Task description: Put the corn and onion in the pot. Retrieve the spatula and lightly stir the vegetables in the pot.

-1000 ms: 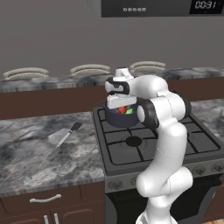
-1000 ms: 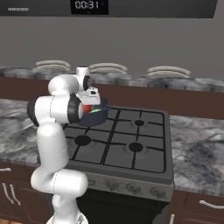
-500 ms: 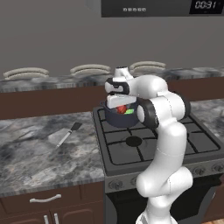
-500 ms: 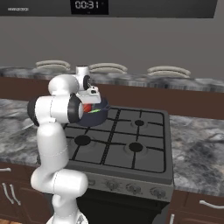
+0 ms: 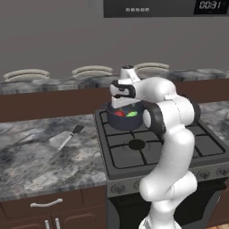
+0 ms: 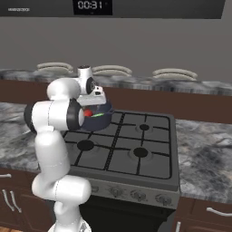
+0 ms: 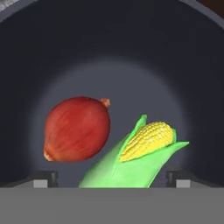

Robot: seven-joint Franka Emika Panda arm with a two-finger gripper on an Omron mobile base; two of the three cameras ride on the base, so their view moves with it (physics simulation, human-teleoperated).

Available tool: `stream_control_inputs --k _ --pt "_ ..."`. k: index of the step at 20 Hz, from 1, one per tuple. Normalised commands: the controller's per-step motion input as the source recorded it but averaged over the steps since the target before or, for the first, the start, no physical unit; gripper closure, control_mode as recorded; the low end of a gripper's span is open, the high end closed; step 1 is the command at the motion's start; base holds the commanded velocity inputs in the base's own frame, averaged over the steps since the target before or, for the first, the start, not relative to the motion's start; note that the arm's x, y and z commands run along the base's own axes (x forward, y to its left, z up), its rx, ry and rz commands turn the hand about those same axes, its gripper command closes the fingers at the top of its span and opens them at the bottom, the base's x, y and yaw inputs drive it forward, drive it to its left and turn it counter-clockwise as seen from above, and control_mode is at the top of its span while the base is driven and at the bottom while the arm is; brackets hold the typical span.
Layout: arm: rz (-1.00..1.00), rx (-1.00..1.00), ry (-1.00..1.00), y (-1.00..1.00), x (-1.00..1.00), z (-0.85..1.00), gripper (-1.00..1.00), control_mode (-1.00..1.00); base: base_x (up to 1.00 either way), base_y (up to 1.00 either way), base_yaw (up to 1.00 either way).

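Note:
The dark blue-grey pot (image 5: pixel 125 120) (image 6: pixel 100 120) stands on the stove's back left burner. In it lie the red-orange onion (image 7: pixel 77 129) (image 5: pixel 119 113) (image 6: pixel 88 113) and, beside it, the corn (image 7: pixel 141 152) (image 5: pixel 131 114) (image 6: pixel 98 115) in its green husk. They rest side by side on the pot's floor (image 7: pixel 109 78). My gripper (image 7: pixel 111 179) (image 5: pixel 123 102) hovers just over the pot's mouth, pointing down, open, its fingertips (image 7: pixel 44 178) wide apart and holding nothing. The spatula (image 5: pixel 67 137) lies on the counter left of the stove, black blade away from me.
The black gas stove (image 5: pixel 147 147) (image 6: pixel 131 145) has three free burners. Marble counter (image 5: pixel 36 156) (image 6: pixel 204 149) runs on both sides. Several pale stool backs show behind the raised back ledge. A microwave (image 5: pixel 161 6) hangs above.

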Motion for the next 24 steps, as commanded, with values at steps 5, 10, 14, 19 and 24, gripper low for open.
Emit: stream_control_inputs --k 5,10,14,19,24 --pt "0.0 0.07 -0.3 0.0 -0.77 0.14 -1.0 -1.0 0.0 0.0 0.0" --pt "-0.05 0.02 -0.37 0.46 -0.62 0.07 -1.0 -1.0 0.0 0.0 0.0" --pt "-0.2 0.0 -0.23 0.92 0.12 0.33 -1.0 -1.0 0.0 0.0 0.0" --pt "-0.19 0.05 -0.07 0.87 0.13 0.12 -1.0 -1.0 0.0 0.0 0.0" --pt "-0.12 0.15 0.07 0.62 -0.06 0.05 -1.0 -1.0 0.0 0.0 0.0"
